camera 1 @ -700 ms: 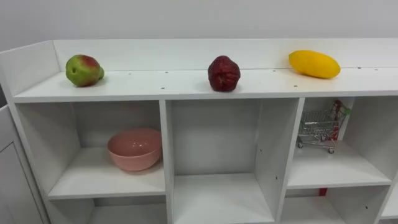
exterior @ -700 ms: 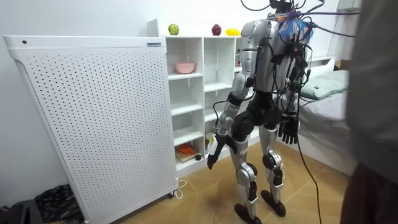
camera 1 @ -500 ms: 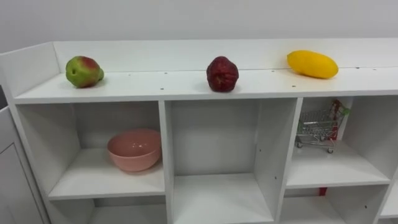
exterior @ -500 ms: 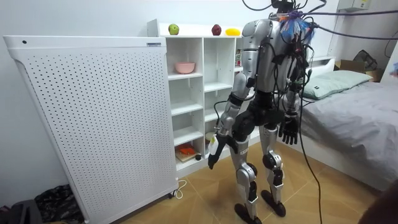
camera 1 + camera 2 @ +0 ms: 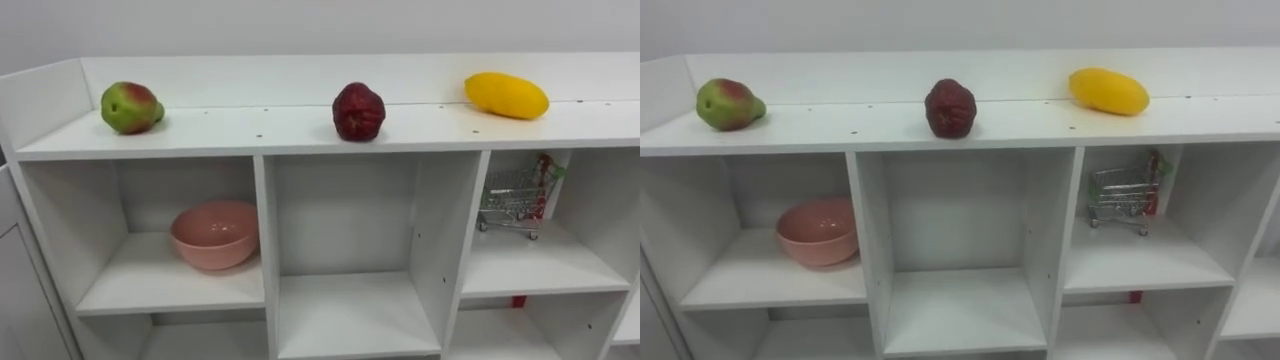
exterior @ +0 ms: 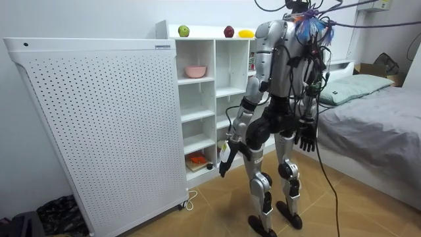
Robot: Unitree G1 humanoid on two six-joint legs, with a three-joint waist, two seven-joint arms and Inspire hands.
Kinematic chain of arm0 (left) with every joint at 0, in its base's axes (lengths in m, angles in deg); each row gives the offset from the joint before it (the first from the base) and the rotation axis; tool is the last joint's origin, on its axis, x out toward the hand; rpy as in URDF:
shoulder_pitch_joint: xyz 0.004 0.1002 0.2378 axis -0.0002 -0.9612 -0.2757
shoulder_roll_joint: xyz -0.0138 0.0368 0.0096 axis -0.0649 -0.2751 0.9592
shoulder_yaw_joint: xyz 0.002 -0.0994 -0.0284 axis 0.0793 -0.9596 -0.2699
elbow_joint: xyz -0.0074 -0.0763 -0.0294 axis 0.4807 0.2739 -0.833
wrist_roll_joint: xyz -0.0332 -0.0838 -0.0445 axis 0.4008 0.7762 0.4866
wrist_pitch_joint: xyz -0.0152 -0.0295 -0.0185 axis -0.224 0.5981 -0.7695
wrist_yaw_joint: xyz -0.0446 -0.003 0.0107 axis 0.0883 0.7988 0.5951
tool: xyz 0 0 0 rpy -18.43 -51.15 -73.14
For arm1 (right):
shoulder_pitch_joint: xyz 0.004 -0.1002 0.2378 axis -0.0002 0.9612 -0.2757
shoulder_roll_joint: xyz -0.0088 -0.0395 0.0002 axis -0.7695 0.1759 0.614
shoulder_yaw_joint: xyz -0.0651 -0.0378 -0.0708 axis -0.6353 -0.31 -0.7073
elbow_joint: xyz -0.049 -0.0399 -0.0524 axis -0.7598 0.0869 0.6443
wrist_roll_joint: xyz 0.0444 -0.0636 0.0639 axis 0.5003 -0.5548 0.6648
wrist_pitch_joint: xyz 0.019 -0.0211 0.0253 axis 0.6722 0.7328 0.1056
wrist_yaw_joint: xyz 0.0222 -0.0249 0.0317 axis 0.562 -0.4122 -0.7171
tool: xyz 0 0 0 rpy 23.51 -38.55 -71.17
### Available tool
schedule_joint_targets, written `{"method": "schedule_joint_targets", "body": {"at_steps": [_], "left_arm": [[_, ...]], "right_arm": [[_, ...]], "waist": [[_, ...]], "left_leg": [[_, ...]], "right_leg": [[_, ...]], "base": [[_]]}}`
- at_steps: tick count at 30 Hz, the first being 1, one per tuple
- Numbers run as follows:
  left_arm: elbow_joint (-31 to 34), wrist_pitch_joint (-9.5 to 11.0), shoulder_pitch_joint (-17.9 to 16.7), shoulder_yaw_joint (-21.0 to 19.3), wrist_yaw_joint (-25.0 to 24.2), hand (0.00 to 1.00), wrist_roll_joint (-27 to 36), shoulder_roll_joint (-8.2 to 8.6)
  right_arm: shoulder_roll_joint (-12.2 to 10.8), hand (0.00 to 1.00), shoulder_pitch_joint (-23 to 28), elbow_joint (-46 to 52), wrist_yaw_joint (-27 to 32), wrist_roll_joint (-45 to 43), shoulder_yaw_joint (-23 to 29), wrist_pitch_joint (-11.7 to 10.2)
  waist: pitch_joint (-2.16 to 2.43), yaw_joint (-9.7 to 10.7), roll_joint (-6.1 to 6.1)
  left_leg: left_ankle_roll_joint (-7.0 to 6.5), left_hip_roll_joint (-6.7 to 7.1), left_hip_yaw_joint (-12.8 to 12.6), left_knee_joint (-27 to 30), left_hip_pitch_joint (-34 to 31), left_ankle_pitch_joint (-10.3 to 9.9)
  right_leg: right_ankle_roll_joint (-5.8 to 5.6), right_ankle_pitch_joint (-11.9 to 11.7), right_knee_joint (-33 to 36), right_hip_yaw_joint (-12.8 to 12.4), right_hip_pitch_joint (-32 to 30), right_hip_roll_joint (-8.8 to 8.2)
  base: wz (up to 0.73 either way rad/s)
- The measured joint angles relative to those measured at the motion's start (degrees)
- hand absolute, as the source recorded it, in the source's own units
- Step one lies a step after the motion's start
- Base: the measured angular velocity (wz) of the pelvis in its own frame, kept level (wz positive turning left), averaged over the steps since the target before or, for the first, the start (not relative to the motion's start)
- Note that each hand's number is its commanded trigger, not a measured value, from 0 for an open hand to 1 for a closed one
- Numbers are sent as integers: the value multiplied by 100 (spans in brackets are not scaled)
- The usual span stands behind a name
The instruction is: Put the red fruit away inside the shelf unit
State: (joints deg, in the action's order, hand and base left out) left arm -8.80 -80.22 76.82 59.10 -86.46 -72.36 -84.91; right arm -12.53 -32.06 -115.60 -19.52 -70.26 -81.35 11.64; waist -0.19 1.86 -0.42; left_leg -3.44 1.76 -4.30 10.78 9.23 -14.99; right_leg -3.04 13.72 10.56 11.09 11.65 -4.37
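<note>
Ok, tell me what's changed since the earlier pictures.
A blurred figure at the room view's right edge has left the picture. The green-red fruit, dark red fruit and yellow fruit stay on the shelf top; left hand and right hand still hang open.

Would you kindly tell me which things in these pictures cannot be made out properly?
- Red item, eye views: mostly hidden behind the toy shopping cart, so its kind is unclear.
- Lowest compartments of the closet, eye views: cut off by the bottom edge.
- Orange thing on a low shelf, room view: too small to identify.
- Closet's far end, room view: hidden behind the robot.
</note>
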Motion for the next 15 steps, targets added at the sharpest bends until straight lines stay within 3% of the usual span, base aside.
{"method": "schedule_joint_targets", "body": {"at_steps": [6, 9, 12, 15], "left_arm": [[242, 106, -125, -86, 118, 0, -15, -35], [275, 254, -112, -142, 216, 0, -50, -144], [366, 443, -94, -135, 347, 0, 27, -214], [460, 465, -92, -134, 377, 0, 5, -213]], "right_arm": [[65, 0, -8, 499, 556, 571, 664, -53], [135, 0, -289, 1338, 910, 981, 1148, -359], [122, 0, -355, 3202, 1307, 1131, 1232, -590], [113, 0, -357, 4978, 1576, 976, 1183, -795]], "waist": [[-7, 1, -12], [-11, 69, -6], [-15, 100, 31], [-9, 87, 31]], "left_leg": [[2, 10, -28, -8, 25, 3], [9, 10, -51, 7, 19, 7], [23, 4, -54, 13, -77, 20], [41, -18, -86, 12, -63, 34]], "right_leg": [[1, -1, 2, -125, 16, 4], [0, -9, -13, -152, 8, 9], [12, -25, 2, -153, -84, 15], [15, -28, -2, -169, -131, 37]], "base": [[-8], [-5], [-4], [0]]}}
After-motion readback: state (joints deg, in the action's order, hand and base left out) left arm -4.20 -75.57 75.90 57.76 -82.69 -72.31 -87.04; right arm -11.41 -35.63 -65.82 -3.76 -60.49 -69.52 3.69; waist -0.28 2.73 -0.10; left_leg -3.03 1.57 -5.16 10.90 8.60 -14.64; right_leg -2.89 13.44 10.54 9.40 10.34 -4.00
